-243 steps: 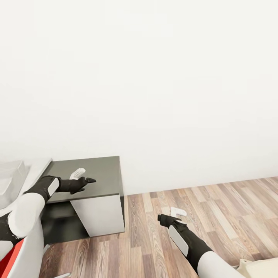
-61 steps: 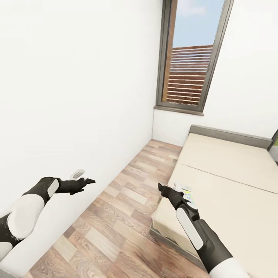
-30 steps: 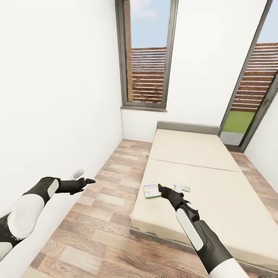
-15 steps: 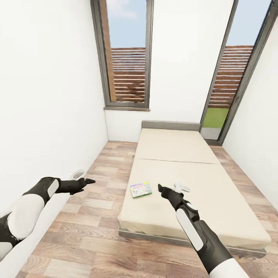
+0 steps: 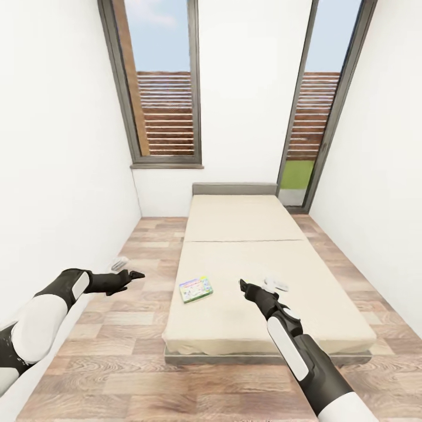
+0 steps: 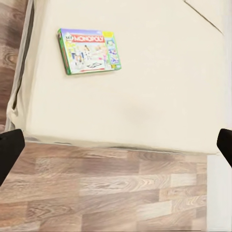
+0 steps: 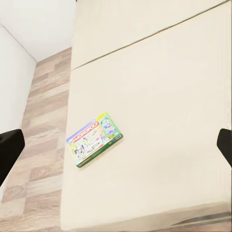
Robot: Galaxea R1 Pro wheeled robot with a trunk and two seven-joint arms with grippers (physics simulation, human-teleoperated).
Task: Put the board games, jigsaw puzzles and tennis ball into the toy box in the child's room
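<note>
Beige bed (image 5: pixel 281 234): Monopoly box (image 5: pixel 196 289) flat, long axis crosswise, slightly skewed.

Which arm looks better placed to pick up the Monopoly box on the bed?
Probably the right gripper: it hangs open over the bed, beside the Monopoly box. The left gripper, also open, hangs over the floor.

home bedroom | low bed (image 5: pixel 258 275) | wood-plank floor (image 5: pixel 146 246) | tall windows (image 5: pixel 158 88)
</note>
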